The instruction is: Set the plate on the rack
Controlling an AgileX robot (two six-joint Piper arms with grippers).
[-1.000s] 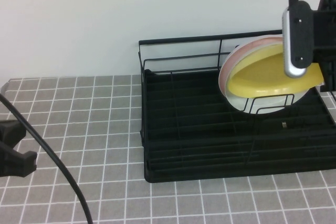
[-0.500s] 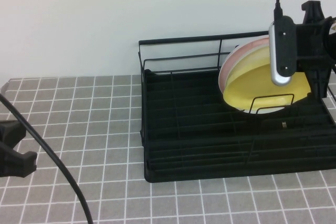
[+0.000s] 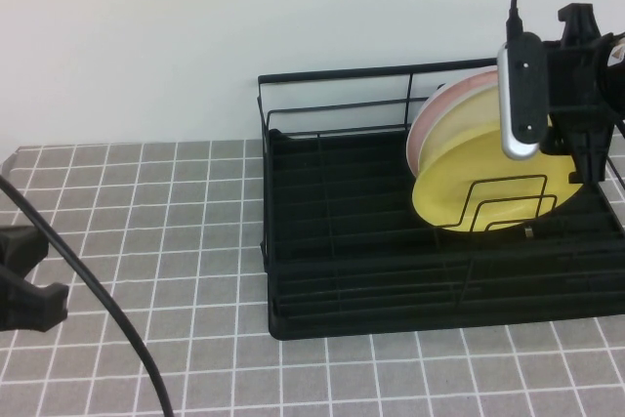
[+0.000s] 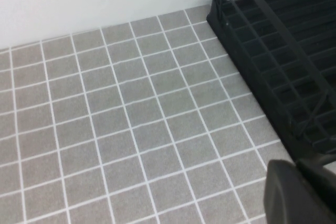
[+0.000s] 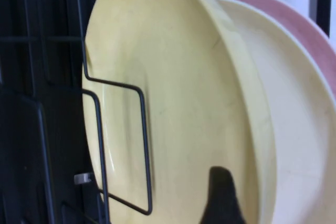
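Note:
The pale-yellow plate [image 3: 485,178] stands on edge in the black wire rack [image 3: 371,241], behind an upright wire divider [image 3: 508,204]. It leans on a white plate and a pink plate [image 3: 439,109] behind it. My right gripper [image 3: 578,165] is at the plate's right rim, wide open. In the right wrist view one dark finger [image 5: 223,198] lies in front of the yellow plate's face [image 5: 157,103]; the other finger is hidden. My left gripper [image 3: 34,272] is closed and empty, raised above the table's far left.
The rack fills the right half of the grey tiled table [image 3: 146,231]. Its left corner shows in the left wrist view [image 4: 262,30]. A black cable [image 3: 107,310] runs across the left front. The wall stands close behind the rack.
The yellow plate went from tilted above the rack to upright, then sank lower behind the wire divider. The right gripper shifted slightly left. The left arm has not moved.

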